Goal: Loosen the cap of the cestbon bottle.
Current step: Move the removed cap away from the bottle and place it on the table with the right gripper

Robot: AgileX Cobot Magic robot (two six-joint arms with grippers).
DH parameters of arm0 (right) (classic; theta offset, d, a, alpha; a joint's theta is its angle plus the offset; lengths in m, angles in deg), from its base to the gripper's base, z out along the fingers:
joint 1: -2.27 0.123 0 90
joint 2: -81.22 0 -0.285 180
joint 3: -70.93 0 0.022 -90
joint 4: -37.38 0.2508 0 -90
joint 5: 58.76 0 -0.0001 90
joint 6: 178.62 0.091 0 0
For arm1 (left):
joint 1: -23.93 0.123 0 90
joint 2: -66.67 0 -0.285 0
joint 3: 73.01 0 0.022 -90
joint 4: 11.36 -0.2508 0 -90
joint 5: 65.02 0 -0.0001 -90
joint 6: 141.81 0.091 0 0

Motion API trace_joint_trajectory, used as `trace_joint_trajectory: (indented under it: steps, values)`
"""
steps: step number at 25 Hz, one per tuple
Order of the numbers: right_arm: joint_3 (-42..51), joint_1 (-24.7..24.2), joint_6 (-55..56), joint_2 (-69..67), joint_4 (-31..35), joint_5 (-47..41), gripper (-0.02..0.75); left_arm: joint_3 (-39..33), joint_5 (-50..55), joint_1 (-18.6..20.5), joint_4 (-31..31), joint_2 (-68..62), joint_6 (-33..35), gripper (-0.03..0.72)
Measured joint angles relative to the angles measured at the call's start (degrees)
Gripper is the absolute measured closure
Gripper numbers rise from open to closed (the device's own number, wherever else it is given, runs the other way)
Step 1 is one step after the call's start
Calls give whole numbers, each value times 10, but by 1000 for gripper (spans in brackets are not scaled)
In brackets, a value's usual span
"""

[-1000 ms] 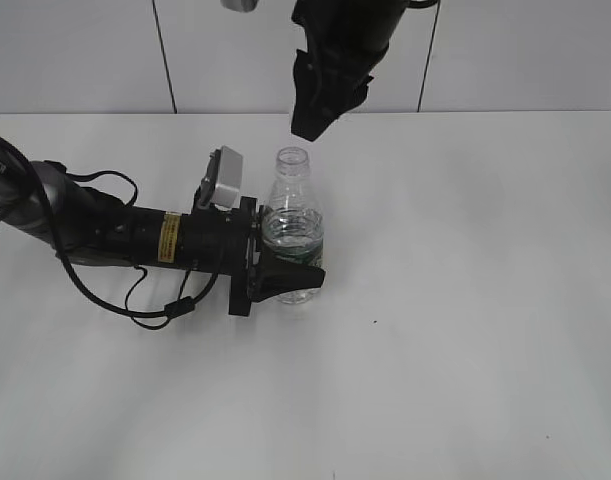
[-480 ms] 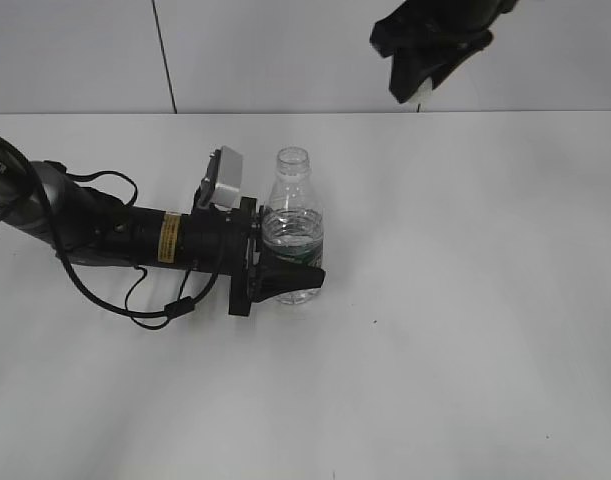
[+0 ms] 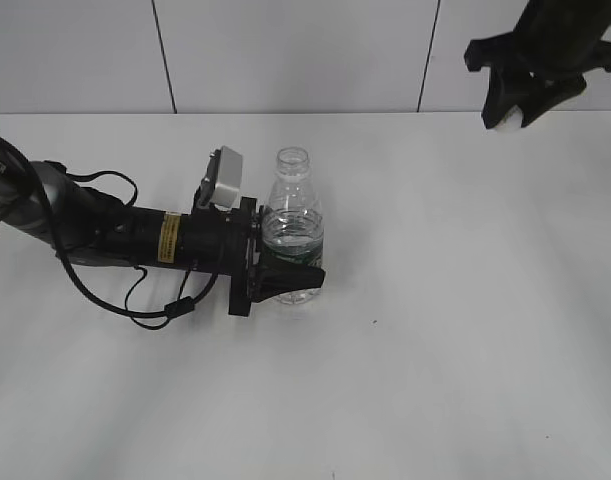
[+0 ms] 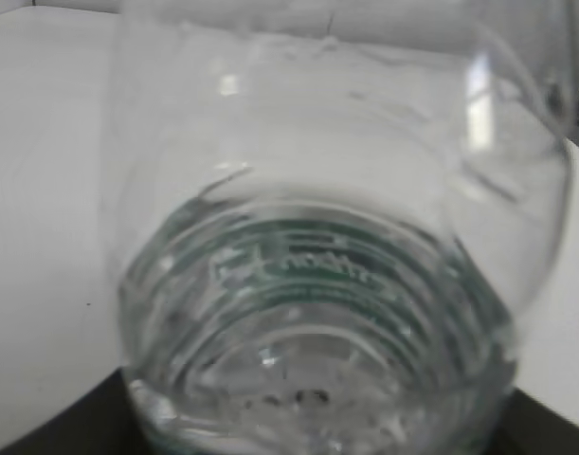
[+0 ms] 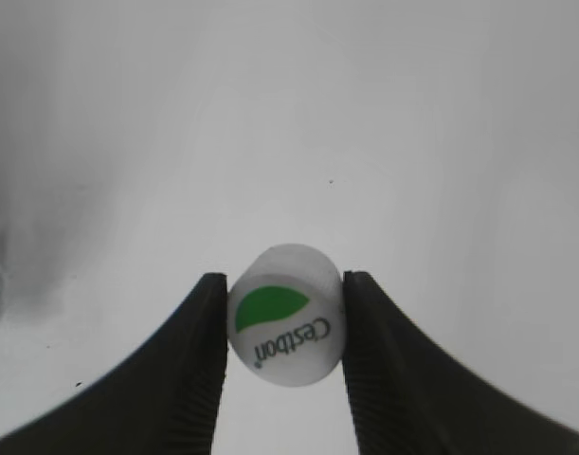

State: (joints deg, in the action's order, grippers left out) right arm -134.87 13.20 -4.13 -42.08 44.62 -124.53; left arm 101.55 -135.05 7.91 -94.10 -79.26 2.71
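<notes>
Exterior view: we lift the cap [image 5: 285, 314] clear, right fingers [image 5: 283, 313] clamped on it, high right of the table [image 3: 465, 330].
Our left fingers [image 3: 285, 280] grip the open bottle [image 3: 291, 225]; best set the cap down gently, well apart from it.

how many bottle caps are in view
1: the white Cestbon cap, pinched between the right pincer's fingers, high over the table's far right. The cestbon bottle, clamped by the left pincer, has an open neck. None seem hidden.
</notes>
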Motion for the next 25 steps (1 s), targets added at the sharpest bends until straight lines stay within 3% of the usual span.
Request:
trace_joint_trajectory:
  steps: [10, 25]
  values:
    - [165, -25, 11, -18, 17, 132, 453, 0, 0, 0, 1, 0, -4, 283]
    - [182, -26, 14, -79, 31, 172, 453, 0, -1, 0, 2, 0, -13, 283]
